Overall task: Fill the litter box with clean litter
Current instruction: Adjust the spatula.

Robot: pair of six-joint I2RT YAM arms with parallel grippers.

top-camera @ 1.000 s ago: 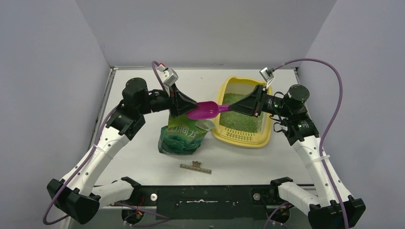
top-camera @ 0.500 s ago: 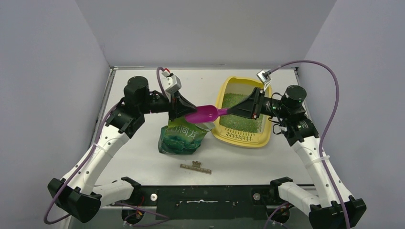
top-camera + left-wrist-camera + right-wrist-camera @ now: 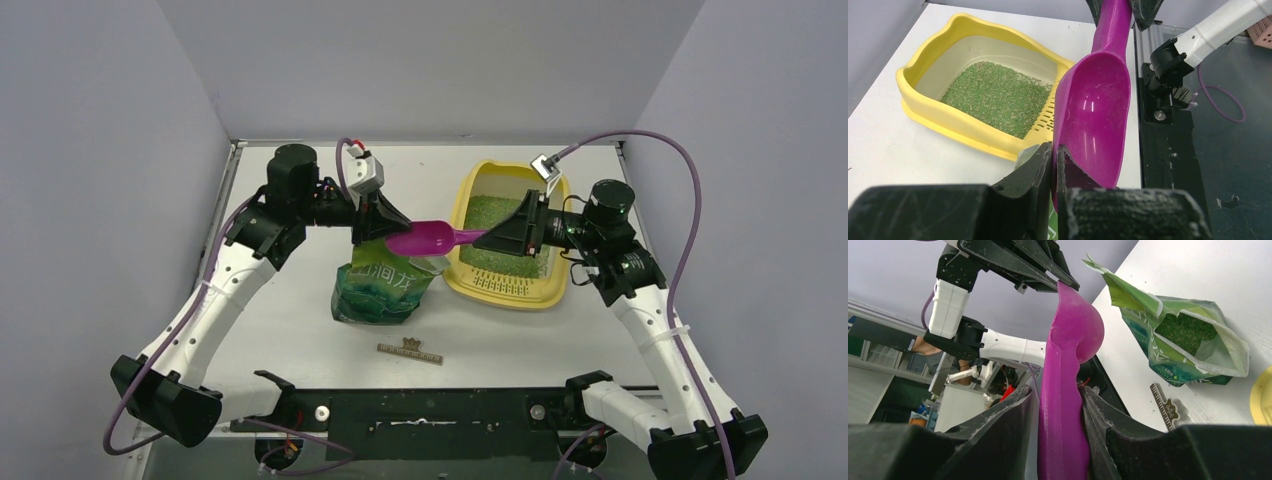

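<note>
The pale yellow litter box point(image 3: 507, 291) sits at the back right, with a layer of green clean litter point(image 3: 489, 211) in it. It also shows in the left wrist view, litter box point(image 3: 938, 116) and clean litter point(image 3: 993, 97). An empty magenta scoop point(image 3: 425, 238) hangs level between the arms. My left gripper point(image 3: 392, 232) is shut on the rim of the scoop's bowl point(image 3: 1095, 110), its tips point(image 3: 1054, 150) pinching the edge. My right gripper point(image 3: 490, 236) stands around the handle point(image 3: 1063, 430), slightly open, with a thin gap at one finger point(image 3: 1018, 410).
A green printed bag point(image 3: 378, 290) stands open under the scoop, with dark green granules inside point(image 3: 1188, 332). A small toothed strip point(image 3: 410, 350) lies on the table near the front. Grey walls close in on three sides.
My left gripper has closed on the scoop's bowl rim. The right gripper's fingers have eased apart on the handle. The scoop has stayed in about the same place.
</note>
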